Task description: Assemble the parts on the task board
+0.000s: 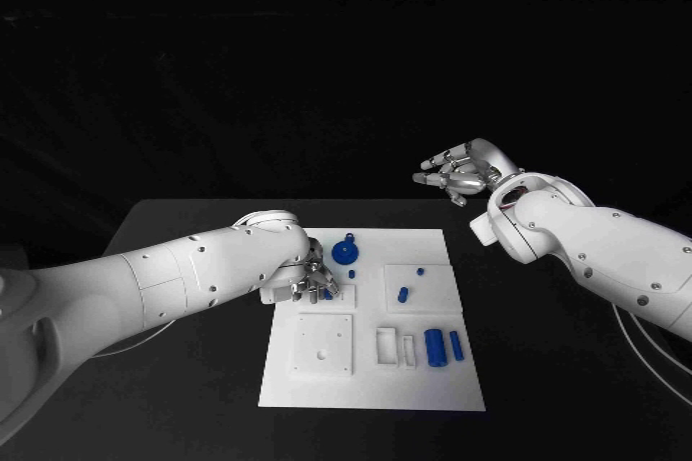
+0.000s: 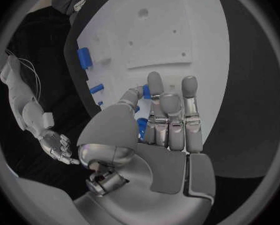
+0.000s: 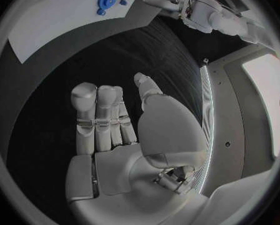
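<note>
Pinching: left hand (image 1: 307, 279) fingers closed round a small blue part (image 2: 141, 128), I judge, low over the task board (image 1: 433, 381), left edge.
Idle: right hand (image 1: 459, 174) open, empty — off the board's far right corner.
Next: I'd seat it — careful alignment.

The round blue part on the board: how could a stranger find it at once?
Start at the white task board in the table's middle. Near its far edge, beside the left hand, lies the round blue part. It is a wide disc, while the other blue pieces are slim cylinders or tiny pegs.
</note>
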Available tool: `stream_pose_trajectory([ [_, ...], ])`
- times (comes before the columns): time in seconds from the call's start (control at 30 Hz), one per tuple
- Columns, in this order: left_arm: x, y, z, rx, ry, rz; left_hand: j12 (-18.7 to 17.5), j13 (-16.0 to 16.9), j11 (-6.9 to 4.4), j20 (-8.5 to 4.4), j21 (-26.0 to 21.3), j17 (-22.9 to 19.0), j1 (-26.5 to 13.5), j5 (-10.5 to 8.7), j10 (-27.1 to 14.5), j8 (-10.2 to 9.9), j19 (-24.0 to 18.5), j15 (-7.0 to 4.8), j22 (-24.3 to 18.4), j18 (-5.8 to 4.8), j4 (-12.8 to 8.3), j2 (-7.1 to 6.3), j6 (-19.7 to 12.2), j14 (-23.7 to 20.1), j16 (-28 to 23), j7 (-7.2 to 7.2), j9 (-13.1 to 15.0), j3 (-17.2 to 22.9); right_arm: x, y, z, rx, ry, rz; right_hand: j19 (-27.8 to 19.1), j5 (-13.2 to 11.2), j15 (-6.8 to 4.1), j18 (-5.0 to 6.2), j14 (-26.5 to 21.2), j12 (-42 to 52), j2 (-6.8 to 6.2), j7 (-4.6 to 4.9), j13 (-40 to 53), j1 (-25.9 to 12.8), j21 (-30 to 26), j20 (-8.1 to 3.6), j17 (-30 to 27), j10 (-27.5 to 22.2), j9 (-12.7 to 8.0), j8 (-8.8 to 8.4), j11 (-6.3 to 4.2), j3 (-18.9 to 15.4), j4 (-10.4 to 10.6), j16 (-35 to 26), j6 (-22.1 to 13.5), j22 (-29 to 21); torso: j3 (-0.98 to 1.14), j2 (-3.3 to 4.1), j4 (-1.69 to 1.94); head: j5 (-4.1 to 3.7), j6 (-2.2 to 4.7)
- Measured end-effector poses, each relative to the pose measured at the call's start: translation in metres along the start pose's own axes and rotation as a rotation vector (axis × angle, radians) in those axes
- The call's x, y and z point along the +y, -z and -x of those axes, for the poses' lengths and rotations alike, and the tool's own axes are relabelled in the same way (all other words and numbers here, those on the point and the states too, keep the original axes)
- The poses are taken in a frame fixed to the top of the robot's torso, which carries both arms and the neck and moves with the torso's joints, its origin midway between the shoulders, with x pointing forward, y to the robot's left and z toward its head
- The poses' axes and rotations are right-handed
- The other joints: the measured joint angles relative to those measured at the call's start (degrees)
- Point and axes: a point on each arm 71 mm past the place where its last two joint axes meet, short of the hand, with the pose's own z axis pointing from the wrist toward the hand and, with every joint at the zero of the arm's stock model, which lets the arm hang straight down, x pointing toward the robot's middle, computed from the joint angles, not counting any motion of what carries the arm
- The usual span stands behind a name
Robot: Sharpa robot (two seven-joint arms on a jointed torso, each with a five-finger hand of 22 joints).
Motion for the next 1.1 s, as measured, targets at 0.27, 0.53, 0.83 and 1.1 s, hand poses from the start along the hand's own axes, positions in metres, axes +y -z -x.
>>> stream_pose_trajectory([
  [0.27,0.001,-0.001,-0.001,-0.012,0.006,-0.003,-0.39,-0.16,0.02,0.08,-1.73,-0.64,0.01,-2.42,0.04,-0.76,0.34,0.00,-0.01,0.00,-0.03,-2.10,0.18,0.00,-0.40,-0.37,-4.63,2.31,0.000,0.000,0.000,0.001,0.000,0.001,0.00,0.00,0.00,0.00,0.00,0.00,0.00,0.00,0.00,0.00,0.00,0.00,0.00,0.00,0.00,0.00,0.00,0.00,0.00,0.00,0.00,0.00,0.04,0.01,0.01,-0.16,-0.07],
  [0.53,0.003,-0.002,0.000,-0.026,0.018,-0.005,-0.98,-0.10,-0.38,0.20,-2.88,-1.20,-0.03,-10.05,-0.37,-0.82,0.63,0.00,-0.01,0.01,1.31,-4.35,0.87,-0.01,-0.67,-1.71,-6.72,1.10,0.000,0.000,-0.001,0.001,0.000,0.000,0.00,0.00,0.00,0.00,0.00,0.00,0.00,0.00,-0.05,0.00,0.00,0.00,-0.05,-0.20,0.00,0.00,-0.20,0.00,0.00,0.00,0.00,0.00,0.04,0.01,0.02,-0.23,-0.05],
  [0.83,0.010,-0.004,-0.002,-0.032,0.029,0.001,-1.06,0.45,-0.30,0.41,-3.49,-1.48,-1.85,-27.87,-0.30,0.30,0.83,0.22,0.04,0.00,8.56,-8.67,2.00,-0.24,-0.67,-1.60,-6.35,-3.22,-0.001,-0.001,0.000,-0.001,0.000,-0.003,0.00,1.16,0.00,0.00,0.00,-0.01,-0.37,0.00,-0.22,-1.15,-0.47,0.00,-0.11,-0.20,0.00,0.00,-0.20,-0.75,1.07,0.00,0.00,0.00,0.02,-0.01,0.02,-0.27,0.04],
  [1.1,0.013,-0.004,-0.001,-0.037,0.035,0.005,-1.06,0.84,-0.10,0.61,-4.34,-1.86,-0.64,-32.08,-0.10,0.97,1.04,0.39,0.03,0.00,16.79,-11.74,1.70,-0.41,-0.67,-1.29,-5.78,-4.90,-0.002,-0.001,0.000,-0.002,0.000,-0.006,0.00,2.01,0.00,0.00,0.00,-0.01,-0.38,0.00,-0.85,-1.15,-1.57,0.00,-0.48,-0.20,0.00,0.00,-0.20,-2.30,2.62,0.00,0.00,0.00,-0.01,-0.01,0.02,-0.31,0.13],
])
